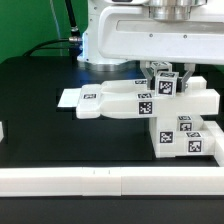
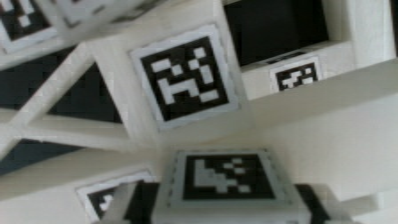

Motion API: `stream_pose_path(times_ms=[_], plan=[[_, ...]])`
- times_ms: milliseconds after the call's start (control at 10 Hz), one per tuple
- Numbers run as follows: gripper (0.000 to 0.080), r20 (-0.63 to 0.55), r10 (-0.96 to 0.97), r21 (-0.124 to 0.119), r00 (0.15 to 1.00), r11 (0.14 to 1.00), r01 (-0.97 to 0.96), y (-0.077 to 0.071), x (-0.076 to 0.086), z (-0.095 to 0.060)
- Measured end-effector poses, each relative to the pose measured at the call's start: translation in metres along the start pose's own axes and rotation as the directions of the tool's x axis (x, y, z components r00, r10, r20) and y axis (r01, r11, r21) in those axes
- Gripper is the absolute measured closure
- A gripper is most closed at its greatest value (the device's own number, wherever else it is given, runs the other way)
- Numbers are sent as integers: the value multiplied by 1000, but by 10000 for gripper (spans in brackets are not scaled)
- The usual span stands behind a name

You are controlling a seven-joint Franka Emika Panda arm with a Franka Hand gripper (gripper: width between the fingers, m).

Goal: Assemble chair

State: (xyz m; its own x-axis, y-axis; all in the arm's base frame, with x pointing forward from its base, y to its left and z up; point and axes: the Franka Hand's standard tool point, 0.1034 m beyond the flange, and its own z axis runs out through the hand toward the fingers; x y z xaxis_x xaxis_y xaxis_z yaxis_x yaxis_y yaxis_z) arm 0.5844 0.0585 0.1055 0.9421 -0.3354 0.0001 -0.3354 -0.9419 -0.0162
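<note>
The chair's white tagged parts lie clustered on the black table. A flat piece [image 1: 118, 104] stretches toward the exterior view's left. A blocky stack [image 1: 186, 134] stands at the exterior view's right. My gripper [image 1: 166, 84] hangs just above this cluster, shut on a small white tagged block [image 1: 165, 83]. In the wrist view that block [image 2: 221, 176] sits between my dark fingers [image 2: 157, 203], which press on both its sides. Beyond it a larger tagged white part [image 2: 185, 80] with slanted bars fills the view.
The marker board [image 1: 70, 97] lies flat at the exterior view's left of the parts. A long white rail [image 1: 100, 180] runs along the table's front edge. The robot's white base [image 1: 140, 35] stands behind the parts, with a black cable at the back.
</note>
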Motion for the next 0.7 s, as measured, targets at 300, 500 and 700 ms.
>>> stream_pose_path(times_ms=[300, 500, 700], plan=[[531, -10, 256, 38, 967, 966, -255, 0, 0, 1], [531, -11, 489, 56, 872, 871, -488, -5, -1, 1], [530, -10, 643, 77, 766, 764, -640, -4, 1, 1]])
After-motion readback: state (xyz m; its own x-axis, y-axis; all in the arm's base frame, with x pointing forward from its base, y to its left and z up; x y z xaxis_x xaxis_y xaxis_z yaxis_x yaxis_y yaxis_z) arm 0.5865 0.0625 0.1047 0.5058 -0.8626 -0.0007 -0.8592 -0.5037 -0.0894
